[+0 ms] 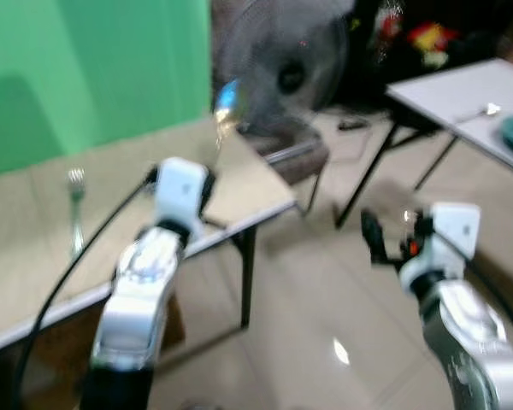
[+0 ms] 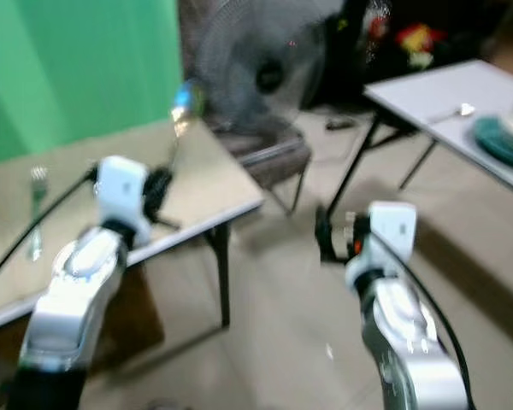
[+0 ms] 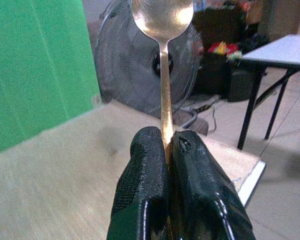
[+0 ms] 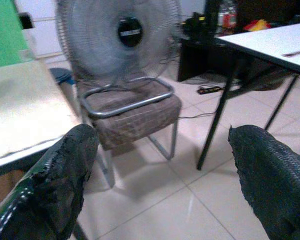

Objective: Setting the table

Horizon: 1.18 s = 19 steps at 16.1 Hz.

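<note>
Left gripper (image 3: 167, 165) clenched on gold metal spoon (image 3: 162, 20) over beige table (image 1: 34, 248); next lay it right of silver fork (image 1: 75, 213); right gripper (image 4: 165, 175) released

Left: we see a fork (image 1: 75, 213) on the near table (image 1: 34, 256).
Behind it: a fan (image 1: 282, 68) on a chair (image 1: 291, 154).
Right: a second table (image 1: 462, 94) with a spoon (image 1: 479, 112).
</note>
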Available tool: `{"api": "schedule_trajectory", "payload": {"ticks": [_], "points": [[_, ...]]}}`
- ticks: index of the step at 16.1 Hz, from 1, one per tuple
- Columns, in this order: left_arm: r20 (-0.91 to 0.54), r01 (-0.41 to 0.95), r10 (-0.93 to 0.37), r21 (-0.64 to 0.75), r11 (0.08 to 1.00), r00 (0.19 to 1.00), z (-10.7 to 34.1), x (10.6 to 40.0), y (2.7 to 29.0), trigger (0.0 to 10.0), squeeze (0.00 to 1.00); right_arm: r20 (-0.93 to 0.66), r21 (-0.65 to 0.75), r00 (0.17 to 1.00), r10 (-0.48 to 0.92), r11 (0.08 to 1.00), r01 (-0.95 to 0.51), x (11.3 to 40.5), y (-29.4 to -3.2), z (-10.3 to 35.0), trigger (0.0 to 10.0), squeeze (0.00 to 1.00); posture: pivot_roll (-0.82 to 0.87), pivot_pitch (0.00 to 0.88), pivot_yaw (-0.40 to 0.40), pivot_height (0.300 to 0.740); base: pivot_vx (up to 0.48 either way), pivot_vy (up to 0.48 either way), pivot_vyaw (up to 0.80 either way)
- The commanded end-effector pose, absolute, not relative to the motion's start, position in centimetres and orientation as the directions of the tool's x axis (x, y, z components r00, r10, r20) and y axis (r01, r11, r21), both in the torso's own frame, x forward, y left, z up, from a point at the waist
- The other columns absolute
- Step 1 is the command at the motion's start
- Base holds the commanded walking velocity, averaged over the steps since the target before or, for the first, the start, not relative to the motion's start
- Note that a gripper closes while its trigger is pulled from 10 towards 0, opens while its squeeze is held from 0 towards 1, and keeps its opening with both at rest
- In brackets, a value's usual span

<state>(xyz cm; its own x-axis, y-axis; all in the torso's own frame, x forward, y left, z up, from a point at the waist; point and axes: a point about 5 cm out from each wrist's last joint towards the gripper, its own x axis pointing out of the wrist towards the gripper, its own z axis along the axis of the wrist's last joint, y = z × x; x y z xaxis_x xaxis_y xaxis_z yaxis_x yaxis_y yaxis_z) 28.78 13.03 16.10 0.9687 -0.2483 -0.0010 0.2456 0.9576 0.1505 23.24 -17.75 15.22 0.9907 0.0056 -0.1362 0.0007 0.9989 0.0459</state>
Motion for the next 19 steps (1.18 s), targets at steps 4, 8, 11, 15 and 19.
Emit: {"api": "schedule_trajectory", "payload": {"ticks": [4,8,11,15,19], "points": [[0.031,0.311,-0.318,0.143,0.940,0.947,16.54,28.68,11.62,10.0,0.00,-0.115,0.037,0.992,-0.045,0.998,0.050,22.98,-18.38,15.46,10.0,0.00,0.00,0.000,-0.049,0.740,0.000,0.000,-0.80],[0.033,0.333,-0.340,0.134,0.933,0.940,16.57,28.53,11.20,10.0,0.00,-0.105,0.029,0.993,-0.045,0.998,0.048,23.00,-18.29,15.61,10.0,0.00,-0.01,0.000,-0.047,0.740,0.000,0.000,-0.80],[0.031,0.357,-0.365,0.136,0.924,0.931,16.61,28.52,11.25,10.0,0.00,-0.103,0.025,0.994,-0.045,0.999,0.048,23.05,-18.30,15.61,10.0,0.00,0.00,0.000,-0.049,0.740,0.104,0.000,-0.80],[0.026,0.357,-0.363,0.133,0.925,0.931,16.53,28.53,11.30,10.0,0.00,-0.094,0.013,0.995,-0.025,1.000,0.027,23.15,-18.08,15.80,10.0,0.00,-0.01,0.000,-0.047,0.740,0.327,0.000,-0.43],[0.020,0.353,-0.359,0.134,0.926,0.933,16.47,28.66,11.67,10.0,0.00,-0.107,-0.015,0.994,-0.015,1.000,0.013,23.24,-18.12,15.66,10.0,0.00,-0.01,0.000,-0.050,0.740,0.339,0.000,0.00]]}}
